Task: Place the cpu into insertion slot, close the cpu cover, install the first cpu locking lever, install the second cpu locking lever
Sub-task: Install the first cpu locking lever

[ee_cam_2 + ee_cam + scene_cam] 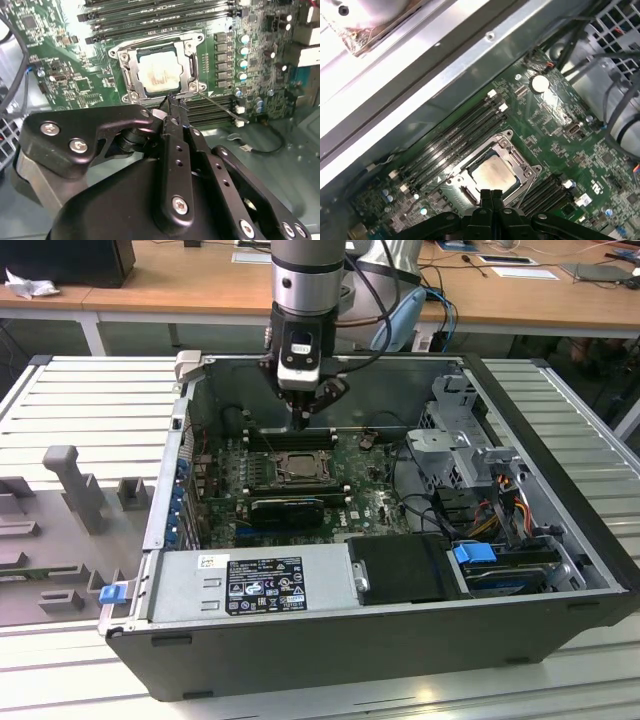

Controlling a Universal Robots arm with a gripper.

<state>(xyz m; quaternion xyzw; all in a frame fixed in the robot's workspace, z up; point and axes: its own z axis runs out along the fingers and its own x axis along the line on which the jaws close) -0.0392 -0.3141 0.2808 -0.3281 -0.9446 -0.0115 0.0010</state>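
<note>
The gripper [172, 101] has its two black fingers pressed together, and nothing is visible between them. I cannot tell whether the tips touch anything. In both wrist views the tips hang just beside one edge of the insertion slot [131, 93]. In the exterior view the arm comes straight down into the case, with the fingers over that same edge.

The cpu [159, 74] lies flat inside the slot. It is a small square chip with a pale beige-silver face. The cpu cover [189, 64], a thin silver-grey metal frame, lies down around it, so the face of the chip shows through the cut-out middle. A thin metal locking lever [220, 106] starts at the socket corner near the fingertips and slants away from the socket instead of lying along its side.

Long black memory slots [160, 20] lie in banks on two opposite sides of the socket, and the lever crosses the bank nearer to the fingers. A round coin battery [538, 83] sits further off on the board.

The open computer case [545, 455] holds the green motherboard [370, 502]. A black expansion card [287, 508] is just beside the socket, and a grey power supply [250, 585] lies along the near wall. A metal drive cage [455, 440] with coloured cables [500, 505] is on the exterior view's right. The case rests on a slatted metal table [90, 390], and grey fixtures [75, 485] lie on the exterior view's left.
</note>
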